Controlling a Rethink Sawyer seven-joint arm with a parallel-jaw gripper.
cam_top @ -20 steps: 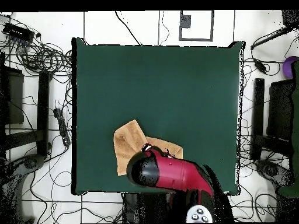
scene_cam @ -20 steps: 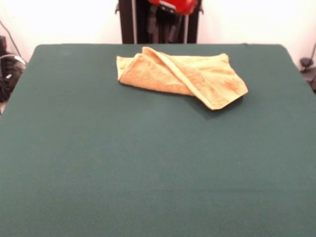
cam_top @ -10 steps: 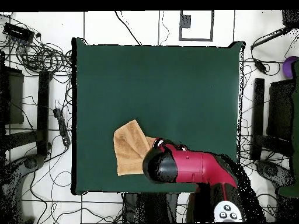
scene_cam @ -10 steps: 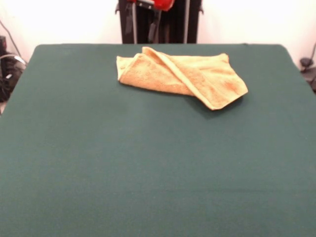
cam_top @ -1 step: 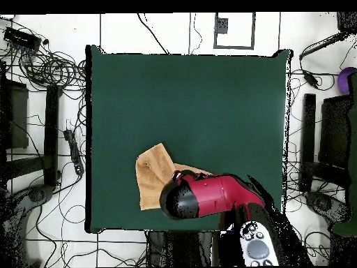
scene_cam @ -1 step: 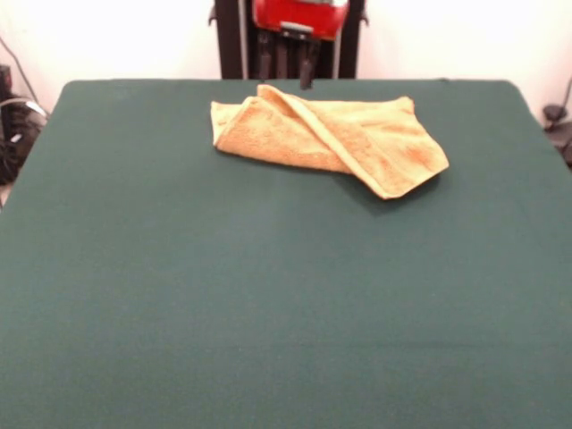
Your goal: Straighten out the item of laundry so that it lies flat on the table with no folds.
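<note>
golden-tan towel (scene_cam @ -1 step: 335,138) lies folded, rumpled nr far edge of green table (scene_cam @ -1 step: 268,304).

One camera is sitting low at one side of the table (scene_cam @ -1 step: 268,295), looking across it at the robot arm (scene_cam @ -1 step: 299,18). The other is hanging high above, looking straight down at the whole table (cam_top @ -1 step: 209,105) and the floor around. Both are showing the towel (scene_cam @ -1 step: 331,138) (cam_top @ -1 step: 150,174).
</note>
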